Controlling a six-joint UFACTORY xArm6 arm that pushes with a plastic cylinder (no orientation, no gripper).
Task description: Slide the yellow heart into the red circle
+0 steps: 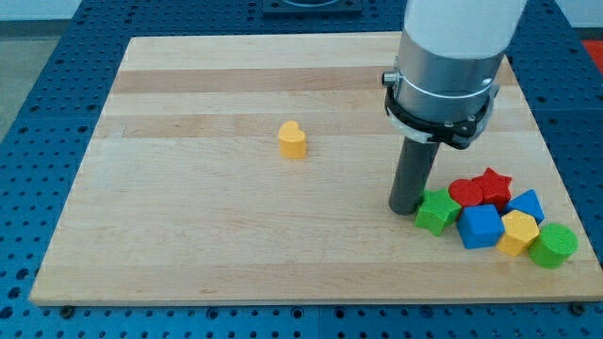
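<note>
1. My tip (405, 209), lower end of the dark rod, sits at the view's right on the pale wooden counter (188, 254), touching or just beside the green star-ish block (435, 211). No jaws on this end effector, so nothing is wide, narrow or held; it only pushes.
2. Small yellow heart block (293, 139) stands alone near the counter's middle, well apart from tip and cluster.
3. Red circle block (465, 192) is in the right cluster, partly hidden, w/ red star block (493, 184), two blue blocks (480, 227) (527, 203), a yellow block (518, 232), green round block (553, 245).
4. Progress: approx. nil. Heart not yet contacted; whole slide toward the view's right is left.
</note>
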